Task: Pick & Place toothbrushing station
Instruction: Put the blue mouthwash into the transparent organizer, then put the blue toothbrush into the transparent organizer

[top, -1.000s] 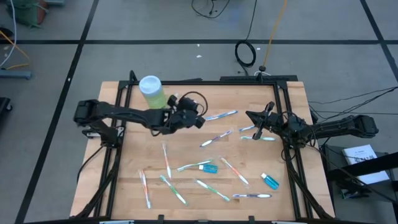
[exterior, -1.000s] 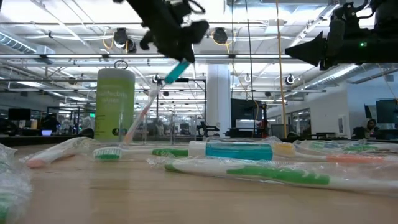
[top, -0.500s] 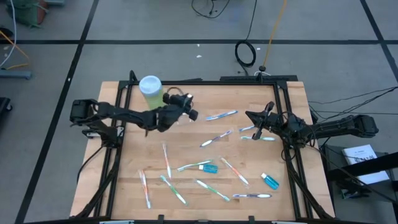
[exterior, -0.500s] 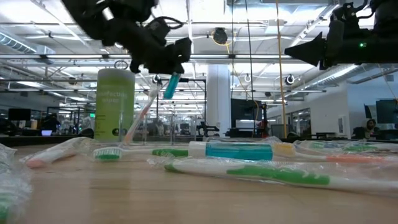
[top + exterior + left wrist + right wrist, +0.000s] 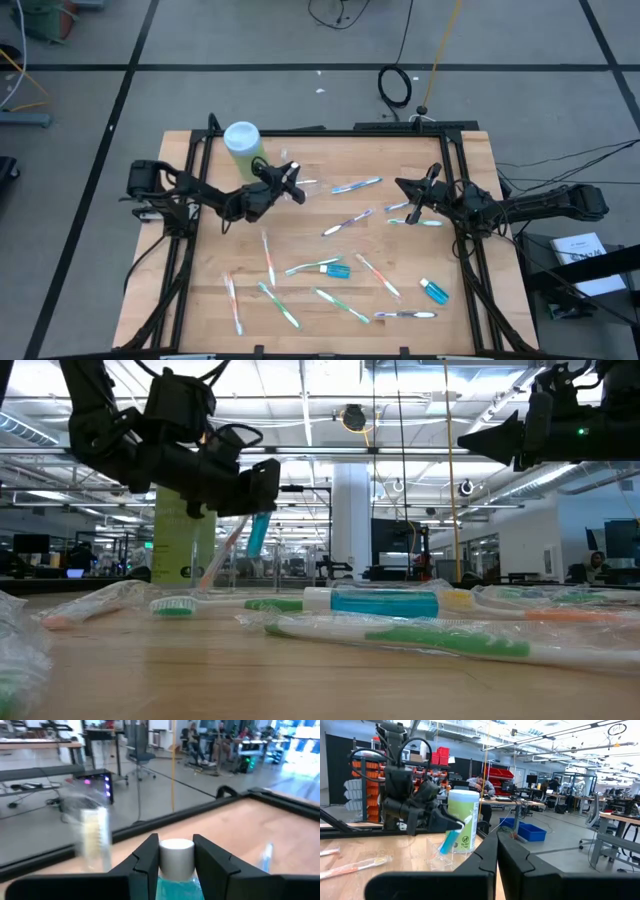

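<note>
Toothpaste tube [image 5: 176, 865] sits clamped (cap outward) between left gripper [image 5: 175, 857] fingers.

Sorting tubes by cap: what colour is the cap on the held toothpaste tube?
White, on the toothpaste tube; clearest in the left wrist view.

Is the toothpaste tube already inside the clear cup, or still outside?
Partly inside. The left gripper holds the toothpaste tube with its lower end in the clear cup.

Grey floor [image 5: 250, 90] crossed by dark lines; ceiling lights [image 5: 350, 417] overhead.
</note>
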{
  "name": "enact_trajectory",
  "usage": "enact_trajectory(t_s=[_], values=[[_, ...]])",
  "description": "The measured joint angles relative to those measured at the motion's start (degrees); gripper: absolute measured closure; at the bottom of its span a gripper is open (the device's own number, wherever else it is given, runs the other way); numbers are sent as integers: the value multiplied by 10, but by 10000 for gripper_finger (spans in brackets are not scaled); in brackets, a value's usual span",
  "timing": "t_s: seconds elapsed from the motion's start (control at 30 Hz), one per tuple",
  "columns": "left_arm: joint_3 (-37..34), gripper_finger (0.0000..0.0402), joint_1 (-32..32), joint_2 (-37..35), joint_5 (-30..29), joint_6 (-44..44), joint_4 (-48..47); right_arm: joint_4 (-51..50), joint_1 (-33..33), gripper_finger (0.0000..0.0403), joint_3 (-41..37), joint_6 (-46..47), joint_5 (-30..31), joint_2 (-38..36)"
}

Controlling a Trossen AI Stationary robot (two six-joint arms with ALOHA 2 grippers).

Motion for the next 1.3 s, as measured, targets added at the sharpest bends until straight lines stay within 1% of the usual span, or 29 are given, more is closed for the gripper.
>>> enact_trajectory(t_s=[0.37, 0.53, 0.77, 0.87, 1.2, 1.3], values=[[0, 300, 2, 43, 0, 3, -17, -3, 0, 399, 0, 0, 0, 0], [0, 292, 2, 43, 0, 2, -24, -3, 0, 399, 0, 0, 0, 0], [0, 253, 2, 43, 0, -2, -23, -3, 0, 399, 0, 0, 0, 0], [0, 243, 2, 43, 0, -1, -23, -3, 0, 399, 0, 0, 0, 0], [0, 238, 0, 40, 0, 1, -16, -3, 0, 399, 0, 0, 0, 0], [4, 238, -5, 19, -1, 25, -8, -3, 0, 399, 0, 0, 0, 0]])
